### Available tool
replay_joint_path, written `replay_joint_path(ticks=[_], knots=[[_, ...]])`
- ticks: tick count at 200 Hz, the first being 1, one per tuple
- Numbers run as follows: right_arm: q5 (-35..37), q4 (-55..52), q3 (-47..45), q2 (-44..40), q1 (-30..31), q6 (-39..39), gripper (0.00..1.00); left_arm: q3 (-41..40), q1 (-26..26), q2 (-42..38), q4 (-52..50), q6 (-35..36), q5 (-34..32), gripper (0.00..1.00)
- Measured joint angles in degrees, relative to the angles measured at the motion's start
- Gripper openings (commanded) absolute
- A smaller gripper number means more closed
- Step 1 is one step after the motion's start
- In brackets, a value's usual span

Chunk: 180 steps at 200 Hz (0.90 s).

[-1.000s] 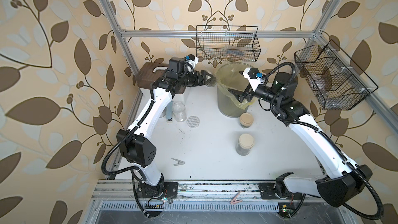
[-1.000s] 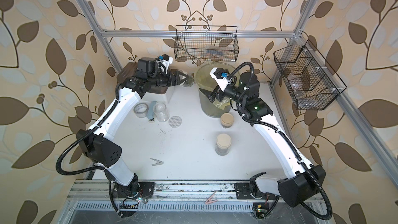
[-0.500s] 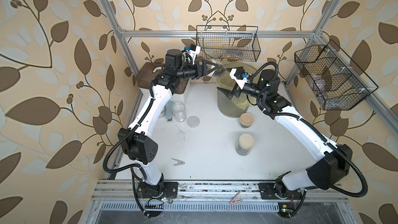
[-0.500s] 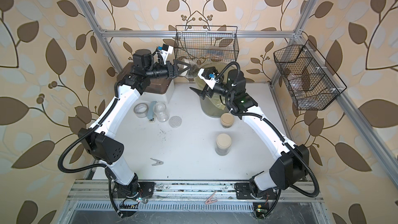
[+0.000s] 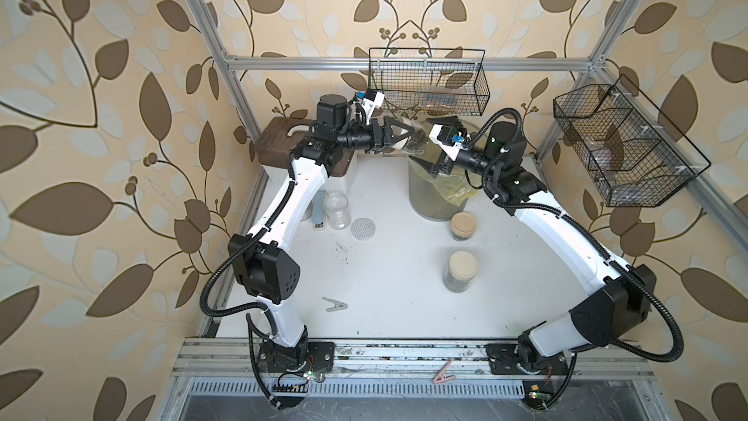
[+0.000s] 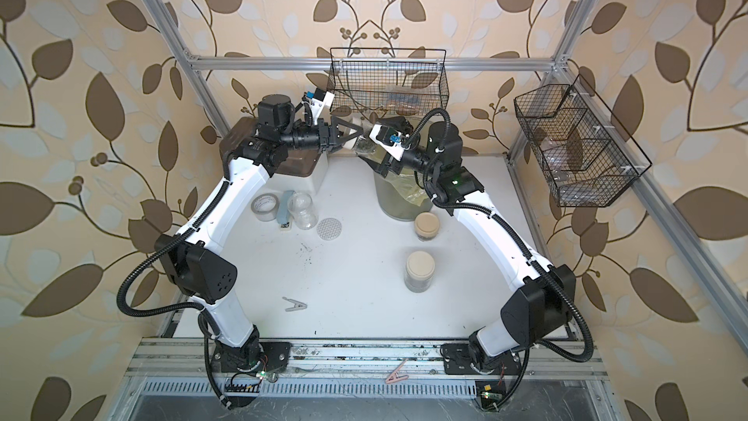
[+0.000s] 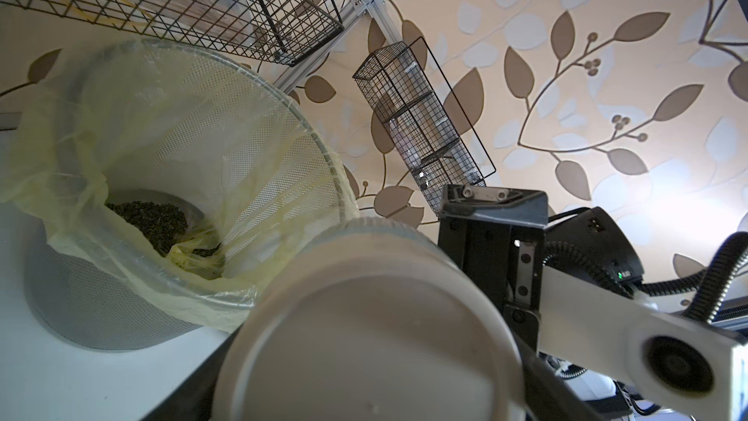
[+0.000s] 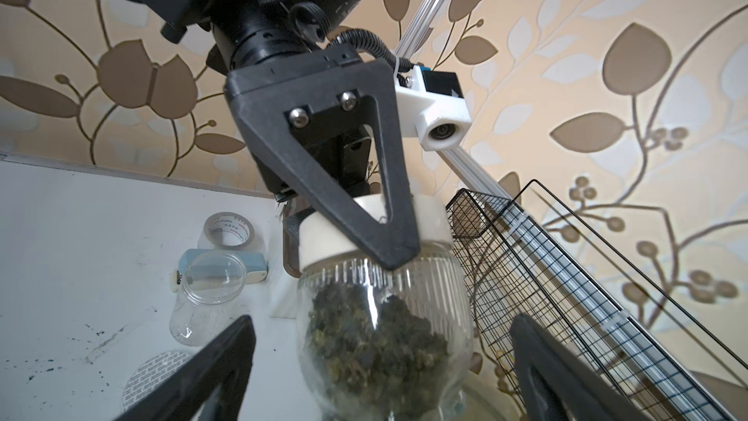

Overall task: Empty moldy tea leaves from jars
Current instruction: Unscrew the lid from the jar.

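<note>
Now the left gripper (image 5: pixel 398 137) holds a full jar (image 8: pixel 384 338) by its lid (image 8: pixel 429 212) beside the bin (image 7: pixel 283 115); the wide-open right gripper (image 5: pixel 423 140) probably must close on the glass for unscrewing.

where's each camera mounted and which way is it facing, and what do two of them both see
both top views: high at the front, looking down on the table; both arms whole, left end effector holding a jar.
left wrist: on the left arm, facing the bin past the jar's lid; left fingers flank it.
right wrist: on the right arm, facing the jar's glass end; right fingers open either side.
shared: both wrist views show the held jar, from opposite ends.
</note>
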Motion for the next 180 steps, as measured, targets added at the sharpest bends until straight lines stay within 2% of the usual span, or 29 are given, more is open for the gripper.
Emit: replay_joint_path(ticks=[59,120,180], knots=[[-1.8,-1.3,4.0,4.2,-0.1,-1.1,0.95,0.3,-0.2,0.0,0.0,-0.4,1.9,0.49],[-3.3,-2.0,6.5,6.5,0.3,-1.1,0.87,0.3,-0.4,0.0,0.0,-0.4,2.1,0.49],[-4.1,-3.2,8.4,7.6,0.3,-1.7,0.65,1.2,-0.3,0.4,0.2,-0.5,1.8,0.49]])
